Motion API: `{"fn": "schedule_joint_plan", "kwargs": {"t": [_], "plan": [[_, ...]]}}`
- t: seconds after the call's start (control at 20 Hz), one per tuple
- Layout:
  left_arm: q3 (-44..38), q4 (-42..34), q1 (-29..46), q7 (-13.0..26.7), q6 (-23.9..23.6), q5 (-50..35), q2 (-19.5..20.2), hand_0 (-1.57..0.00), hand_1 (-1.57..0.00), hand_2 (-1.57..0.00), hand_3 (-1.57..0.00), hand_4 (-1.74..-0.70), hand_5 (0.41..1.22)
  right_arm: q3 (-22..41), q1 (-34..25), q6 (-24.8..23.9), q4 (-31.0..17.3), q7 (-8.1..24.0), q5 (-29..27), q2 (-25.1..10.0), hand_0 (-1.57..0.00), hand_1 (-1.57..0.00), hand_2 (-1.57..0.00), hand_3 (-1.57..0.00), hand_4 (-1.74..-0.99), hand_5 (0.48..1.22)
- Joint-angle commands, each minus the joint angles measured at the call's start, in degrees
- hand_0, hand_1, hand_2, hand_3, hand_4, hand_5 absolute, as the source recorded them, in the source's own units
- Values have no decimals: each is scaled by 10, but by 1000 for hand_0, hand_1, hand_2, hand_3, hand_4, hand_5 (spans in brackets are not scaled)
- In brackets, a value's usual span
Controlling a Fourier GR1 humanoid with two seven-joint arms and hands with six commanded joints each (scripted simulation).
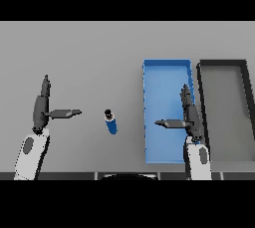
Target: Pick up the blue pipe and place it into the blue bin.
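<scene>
blue pipe [111,123] — dark-tipped, blue bin [147,112]

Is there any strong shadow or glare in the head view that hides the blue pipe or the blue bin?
Head view: light is even, no glare on the grey table; the blue pipe and blue bin show plainly; the right hand overlaps the bin's right side; left hand stays apart.

We see bare grey table [89,53] all round the blue pipe [111,121], so approach is open from 12, 6 and 9 o'clock. At 3 o'clock the blue bin [147,112] wall stands near it. Right hand [188,117] hangs over the bin's right side, fingers straight, blocking part of its interior. Dark bin [244,107] sits just beside, further at 3. Left hand [42,110] is well apart at 9.
</scene>
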State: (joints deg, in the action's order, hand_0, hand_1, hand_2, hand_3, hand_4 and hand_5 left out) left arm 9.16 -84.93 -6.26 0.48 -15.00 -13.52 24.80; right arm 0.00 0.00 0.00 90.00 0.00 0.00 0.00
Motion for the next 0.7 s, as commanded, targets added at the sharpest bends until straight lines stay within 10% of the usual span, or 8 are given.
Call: {"fn": "schedule_joint_plan", "kwargs": {"t": [0.0,0.25,0.4,0.65], "plan": [[0,-1,1,-3,-1,0,0,1,1,1,1,-1186,605,0,1,0,0,0,0,0,1,1,1,1,-1254,598],[1,-5,5,-5,-1,0,0,1,1,1,1,-1186,605,1,11,1,12,-4,-1,-4,1,1,1,1,-1254,598],[17,8,24,-55,147,-25,74,1,1,1,1,-1190,604,42,70,35,54,-50,69,-72,1,1,1,1,-1251,597],[33,-6,36,-79,193,-20,97,1,1,1,1,-1170,605,55,77,38,75,-21,93,-87,1,1,1,1,-1228,595]]}}
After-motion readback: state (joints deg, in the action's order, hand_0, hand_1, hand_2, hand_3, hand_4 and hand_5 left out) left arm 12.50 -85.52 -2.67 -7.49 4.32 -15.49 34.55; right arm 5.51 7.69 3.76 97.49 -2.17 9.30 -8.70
